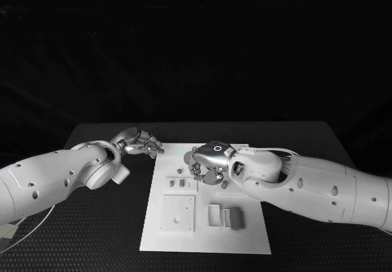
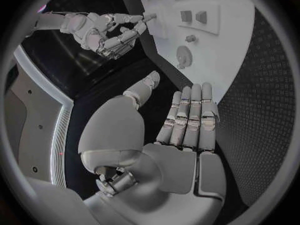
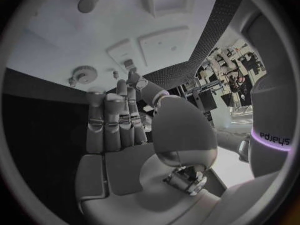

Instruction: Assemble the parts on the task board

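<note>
Task board [image 1: 245, 238]: we see one white plate lying flat mid-table; we judge it rigid.
Left hand [image 1: 140, 143]: ours hovers just off the board's far left edge, fingers close together and partly curled, holding nothing.
Right hand [image 1: 208, 163]: over the board's far end, fingers curled, perhaps holding a part.
Parts [image 1: 235, 217]: several small grey pieces lie on the board; exact count unclear. We judge them light, stiff, slippery; pinch by the sides.

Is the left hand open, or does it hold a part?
Open. In the left wrist view the left hand has partly curled fingers and a bare palm, holding nothing, over the black table.
</note>
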`<state>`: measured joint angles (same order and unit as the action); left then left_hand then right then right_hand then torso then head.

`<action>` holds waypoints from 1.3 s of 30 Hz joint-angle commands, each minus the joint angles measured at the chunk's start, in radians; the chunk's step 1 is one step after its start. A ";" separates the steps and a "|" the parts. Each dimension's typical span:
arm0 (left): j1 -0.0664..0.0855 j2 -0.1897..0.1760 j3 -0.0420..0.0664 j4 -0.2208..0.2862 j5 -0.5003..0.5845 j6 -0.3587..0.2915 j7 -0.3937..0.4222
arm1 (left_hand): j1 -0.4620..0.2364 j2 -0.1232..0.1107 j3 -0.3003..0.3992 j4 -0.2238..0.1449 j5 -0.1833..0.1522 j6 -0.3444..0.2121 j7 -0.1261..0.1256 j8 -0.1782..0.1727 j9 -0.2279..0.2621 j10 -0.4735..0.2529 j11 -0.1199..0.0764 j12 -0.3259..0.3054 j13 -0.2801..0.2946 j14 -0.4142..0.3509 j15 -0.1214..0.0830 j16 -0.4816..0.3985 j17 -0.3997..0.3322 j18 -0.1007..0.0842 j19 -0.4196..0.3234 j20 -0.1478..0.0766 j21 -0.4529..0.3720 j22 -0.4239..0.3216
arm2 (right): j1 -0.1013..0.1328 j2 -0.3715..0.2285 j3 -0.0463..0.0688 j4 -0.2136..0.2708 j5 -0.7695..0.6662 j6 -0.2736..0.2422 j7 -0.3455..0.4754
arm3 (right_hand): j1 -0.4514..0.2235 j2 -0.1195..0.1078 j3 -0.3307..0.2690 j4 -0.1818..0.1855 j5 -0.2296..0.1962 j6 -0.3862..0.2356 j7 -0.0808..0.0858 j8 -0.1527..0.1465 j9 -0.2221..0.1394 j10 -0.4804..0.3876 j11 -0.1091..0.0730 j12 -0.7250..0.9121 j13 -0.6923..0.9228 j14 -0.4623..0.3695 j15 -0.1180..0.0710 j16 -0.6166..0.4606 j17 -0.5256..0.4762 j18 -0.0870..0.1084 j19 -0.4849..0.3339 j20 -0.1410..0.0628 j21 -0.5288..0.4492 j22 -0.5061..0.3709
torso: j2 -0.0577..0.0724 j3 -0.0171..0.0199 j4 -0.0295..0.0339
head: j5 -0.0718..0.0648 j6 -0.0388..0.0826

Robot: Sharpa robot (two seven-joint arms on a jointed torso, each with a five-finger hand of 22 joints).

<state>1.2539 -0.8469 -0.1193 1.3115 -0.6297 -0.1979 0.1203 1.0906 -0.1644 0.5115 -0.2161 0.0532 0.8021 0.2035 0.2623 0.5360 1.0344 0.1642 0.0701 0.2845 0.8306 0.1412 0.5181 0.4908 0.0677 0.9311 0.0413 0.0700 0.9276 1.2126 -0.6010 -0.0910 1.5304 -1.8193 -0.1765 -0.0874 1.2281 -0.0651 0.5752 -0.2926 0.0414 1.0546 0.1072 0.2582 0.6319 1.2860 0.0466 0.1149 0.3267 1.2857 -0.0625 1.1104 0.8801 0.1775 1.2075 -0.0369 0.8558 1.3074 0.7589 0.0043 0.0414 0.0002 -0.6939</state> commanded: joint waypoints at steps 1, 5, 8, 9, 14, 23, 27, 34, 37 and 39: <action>0.001 0.002 0.001 0.004 0.013 0.006 0.013 | -0.010 -0.003 -0.006 0.000 -0.004 -0.006 -0.001 0.006 -0.001 -0.002 0.005 -0.002 -0.001 0.001 0.005 -0.004 0.001 0.010 -0.004 0.006 -0.002 -0.001 | 0.000 0.014 -0.006 -0.005 -0.006 0.048 -0.011 | -0.006 0.007 0.003 0.001 0.006 0.003 0.002 0.006 0.000 0.004 0.000 -0.004 -0.001 -0.004 -0.004 0.001 0.000 0.084 -0.002 -0.007 -0.001 0.014 | 0.001 0.0008 0.0000 | 0.006 -0.007; 0.001 0.002 0.001 0.006 0.014 0.005 0.013 | -0.010 -0.003 -0.006 0.000 -0.004 -0.007 0.000 0.006 -0.001 -0.002 0.005 -0.002 -0.001 0.001 0.005 -0.005 0.001 0.010 -0.004 0.006 -0.002 -0.001 | 0.000 0.041 -0.022 -0.018 -0.008 0.062 -0.011 | -0.006 0.007 0.003 0.001 0.006 0.002 0.003 0.006 0.000 0.004 0.000 -0.005 -0.002 -0.004 -0.003 0.001 0.000 0.084 -0.002 -0.007 -0.002 0.014 | 0.001 0.0012 0.0002 | 0.011 -0.009; 0.001 0.002 0.001 0.006 0.014 0.005 0.013 | -0.010 -0.004 -0.006 0.000 -0.004 -0.008 0.000 0.006 -0.001 -0.002 0.005 -0.002 -0.002 0.001 0.005 -0.005 0.002 0.010 -0.004 0.006 -0.002 -0.001 | -0.001 0.059 -0.033 -0.028 -0.008 0.068 -0.009 | -0.006 0.008 0.003 0.001 0.006 0.002 0.003 0.006 0.000 0.004 0.000 -0.006 -0.002 -0.004 -0.003 0.001 0.000 0.084 -0.003 -0.006 -0.002 0.014 | 0.001 0.0009 0.0001 | 0.013 -0.013; 0.001 0.002 0.001 0.007 0.014 0.005 0.013 | -0.010 -0.003 -0.006 0.000 -0.004 -0.008 0.000 0.006 -0.001 -0.003 0.005 -0.002 -0.002 0.001 0.005 -0.005 0.002 0.010 -0.004 0.006 -0.001 -0.001 | -0.002 0.063 -0.035 -0.029 -0.008 0.066 -0.009 | -0.007 0.008 0.002 0.001 0.006 0.002 0.003 0.006 0.000 0.003 0.000 -0.006 -0.002 -0.004 -0.003 0.001 0.000 0.084 -0.003 -0.006 -0.002 0.014 | 0.001 0.0011 -0.0001 | 0.014 -0.014; 0.001 0.002 0.001 0.007 0.014 0.005 0.012 | -0.010 -0.004 -0.006 0.000 -0.004 -0.008 0.000 0.006 -0.001 -0.003 0.005 -0.002 -0.002 0.001 0.005 -0.005 0.002 0.010 -0.004 0.006 -0.001 -0.002 | -0.005 0.072 -0.039 -0.032 -0.008 0.072 -0.011 | -0.008 0.009 0.002 0.001 0.006 0.001 0.003 0.005 0.000 0.003 0.001 -0.007 -0.003 -0.005 -0.003 0.000 0.000 0.084 -0.004 -0.006 -0.003 0.014 | 0.001 0.0023 0.0000 | 0.020 -0.021; 0.002 0.006 0.001 0.003 0.016 -0.001 0.011 | -0.010 -0.004 -0.007 0.001 -0.004 -0.008 0.000 0.006 -0.001 -0.002 0.005 -0.001 -0.002 0.002 0.005 -0.006 0.003 0.010 -0.004 0.006 -0.001 -0.002 | -0.015 0.101 -0.055 -0.038 -0.008 0.079 -0.009 | -0.009 0.010 0.002 0.001 0.006 0.000 0.004 0.005 -0.001 0.003 0.001 -0.008 -0.004 -0.006 -0.002 0.000 -0.001 0.084 -0.004 -0.006 -0.004 0.014 | 0.000 0.0026 -0.0015 | 0.023 -0.024; 0.002 0.008 0.001 0.001 0.019 -0.003 0.013 | -0.011 -0.004 -0.007 0.001 -0.004 -0.008 0.000 0.006 -0.001 -0.002 0.005 -0.001 -0.003 0.002 0.005 -0.006 0.004 0.010 -0.004 0.006 -0.001 -0.002 | -0.022 0.112 -0.057 -0.040 -0.009 0.088 -0.010 | -0.009 0.010 0.001 0.001 0.006 0.000 0.004 0.005 -0.001 0.003 0.001 -0.008 -0.004 -0.006 -0.002 0.000 0.000 0.084 -0.004 -0.006 -0.004 0.014 | 0.000 0.0028 -0.0018 | 0.024 -0.023; 0.006 0.016 0.001 -0.006 0.020 -0.002 0.014 | -0.010 -0.004 -0.007 0.002 -0.004 -0.008 0.000 0.007 -0.001 -0.002 0.005 -0.001 -0.003 0.002 0.005 -0.007 0.005 0.010 -0.004 0.006 -0.001 -0.002 | -0.034 0.116 -0.065 -0.048 -0.010 0.102 -0.012 | -0.009 0.011 0.001 0.000 0.006 0.000 0.004 0.005 -0.001 0.003 0.001 -0.009 -0.004 -0.006 -0.002 0.000 -0.001 0.084 -0.004 -0.006 -0.004 0.014 | 0.000 0.0020 -0.0019 | 0.023 -0.027; 0.006 0.018 0.001 -0.006 0.020 0.001 0.014 | -0.010 -0.004 -0.007 0.002 -0.004 -0.008 0.000 0.007 -0.001 -0.002 0.005 -0.001 -0.003 0.002 0.005 -0.007 0.005 0.010 -0.004 0.006 -0.001 -0.002 | -0.036 0.117 -0.066 -0.052 -0.006 0.118 -0.009 | -0.009 0.011 0.001 0.000 0.006 0.000 0.004 0.005 -0.001 0.003 0.001 -0.009 -0.005 -0.006 -0.002 0.000 -0.001 0.084 -0.004 -0.005 -0.004 0.014 | 0.001 0.0017 -0.0021 | 0.022 -0.029; 0.006 0.018 0.001 -0.006 0.020 0.001 0.014 | -0.010 -0.003 -0.007 0.002 -0.004 -0.008 0.000 0.007 -0.001 -0.002 0.005 -0.001 -0.003 0.002 0.005 -0.007 0.005 0.010 -0.004 0.006 -0.001 -0.002 | -0.037 0.120 -0.067 -0.055 0.000 0.123 -0.007 | -0.010 0.011 0.001 0.000 0.006 0.000 0.004 0.005 -0.001 0.004 0.001 -0.009 -0.005 -0.006 -0.002 0.000 0.000 0.084 -0.004 -0.005 -0.004 0.014 | 0.001 0.0019 -0.0008 | 0.022 -0.031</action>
<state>1.2586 -0.8307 -0.1190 1.3040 -0.6189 -0.1992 0.1213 1.0866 -0.1684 0.5090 -0.2135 0.0532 0.8021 0.2035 0.2644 0.5363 1.0344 0.1642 0.0701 0.2821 0.8307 0.1412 0.5142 0.4946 0.0610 0.9311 0.0413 0.0699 0.9268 1.1769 -0.4842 -0.1573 1.4767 -1.8201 -0.0899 -0.0967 1.2185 -0.0635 0.5752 -0.2927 0.0464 1.0537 0.1063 0.2598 0.6303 1.2826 0.0462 0.1111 0.3234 1.2843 -0.0640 1.1104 0.8802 0.1774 1.2039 -0.0332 0.8557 1.3074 0.7594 0.0064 0.0400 0.0221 -0.7224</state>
